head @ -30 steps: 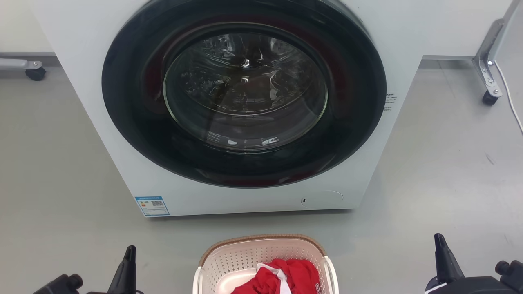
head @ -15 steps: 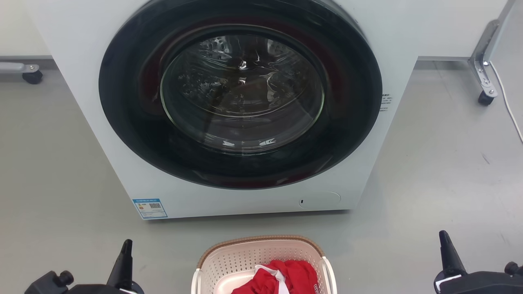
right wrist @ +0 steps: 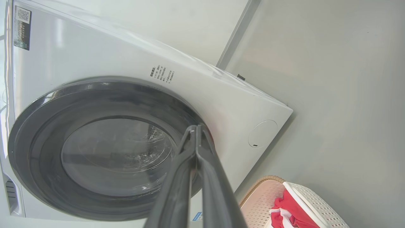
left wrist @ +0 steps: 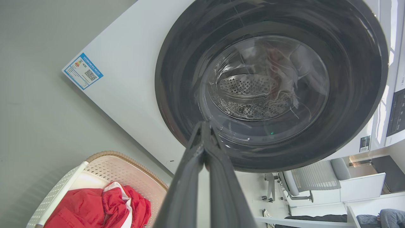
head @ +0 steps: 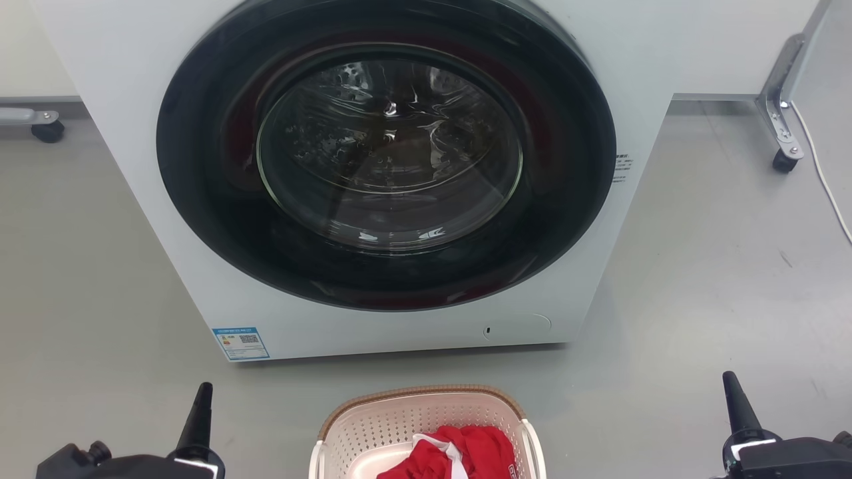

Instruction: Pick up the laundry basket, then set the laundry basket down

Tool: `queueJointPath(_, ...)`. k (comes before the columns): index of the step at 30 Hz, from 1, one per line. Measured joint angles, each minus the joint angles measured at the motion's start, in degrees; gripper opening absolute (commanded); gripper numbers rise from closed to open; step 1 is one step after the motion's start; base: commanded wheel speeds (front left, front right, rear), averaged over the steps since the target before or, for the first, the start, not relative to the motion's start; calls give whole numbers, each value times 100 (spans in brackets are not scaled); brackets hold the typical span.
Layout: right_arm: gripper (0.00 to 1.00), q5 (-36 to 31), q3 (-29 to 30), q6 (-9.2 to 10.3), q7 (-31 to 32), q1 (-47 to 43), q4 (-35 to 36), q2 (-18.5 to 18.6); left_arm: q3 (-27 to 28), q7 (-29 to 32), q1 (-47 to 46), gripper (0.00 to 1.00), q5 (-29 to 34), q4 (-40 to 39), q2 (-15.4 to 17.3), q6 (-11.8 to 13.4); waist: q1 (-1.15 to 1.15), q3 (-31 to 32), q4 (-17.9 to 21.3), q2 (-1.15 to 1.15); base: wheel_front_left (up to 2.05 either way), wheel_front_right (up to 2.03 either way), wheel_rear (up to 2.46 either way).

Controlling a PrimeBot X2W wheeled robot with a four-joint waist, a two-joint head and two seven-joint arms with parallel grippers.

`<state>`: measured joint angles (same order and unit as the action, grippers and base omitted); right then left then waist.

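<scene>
The laundry basket (head: pixel 373 429) is cream-white and perforated with a brown woven rim, and it stands on the grey floor at the bottom centre of the head view, holding red cloth. It also shows as the laundry basket (left wrist: pixel 126 171) at lower left in the left wrist view and the laundry basket (right wrist: pixel 319 202) at lower right in the right wrist view. My left gripper (head: pixel 200 402) hangs to the basket's left, apart from it, fingers together and empty. My right gripper (head: pixel 735 396) is far to the right, also shut and empty. Each gripper's own two fingertips meet in the wrist views.
A white washing machine (head: pixel 120 80) with a closed dark round door (head: pixel 386 159) stands just beyond the basket. A castor foot of a metal frame (head: pixel 782 159) is at the right and another castor (head: pixel 46 130) at the left. A white cable (head: pixel 825 186) runs along the right floor.
The head view has shifted slightly, so the machine sits a little further left and lower. Both grippers have edged outward, away from the basket; they stay shut.
</scene>
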<state>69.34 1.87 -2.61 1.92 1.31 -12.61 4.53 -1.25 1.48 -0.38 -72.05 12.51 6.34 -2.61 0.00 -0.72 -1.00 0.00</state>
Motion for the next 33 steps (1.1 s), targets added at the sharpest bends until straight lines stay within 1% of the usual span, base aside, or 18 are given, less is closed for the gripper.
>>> queueJointPath(1, 0, 138, 40, -44, 12, 42, -38, -11, 46, 32, -42, 0, -114, 25, -30, -47, 0, 4, 7, 0, 0, 0, 0)
queueJointPath(4, 0, 313, 81, -57, 59, 68, -60, -21, 91, 54, -72, 0, -290, 42, -53, -59, 0, 9, 14, 0, 0, 0, 0)
queueJointPath(17, 0, 1334, 345, -248, 265, 201, -268, -120, 387, 302, -215, 0, -1136, 250, -233, -255, 0, 38, 61, 0, 0, 0, 0)
queueJointPath(24, 0, 1947, 506, -367, 409, 317, -386, -170, 571, 449, -331, 0, -1716, 375, -333, -399, 0, 55, 90, 0, 0, 0, 0)
queueJointPath(27, 0, 2193, 566, -404, 449, 332, -441, -189, 637, 495, -388, 0, -1876, 419, -369, -415, 0, 62, 101, 0, 0, 0, 0)
queueJointPath(33, 0, 2210, 579, -422, 457, 389, -445, -194, 646, 501, -416, 0, -1964, 423, -386, -444, 0, 62, 101, 0, 0, 0, 0)
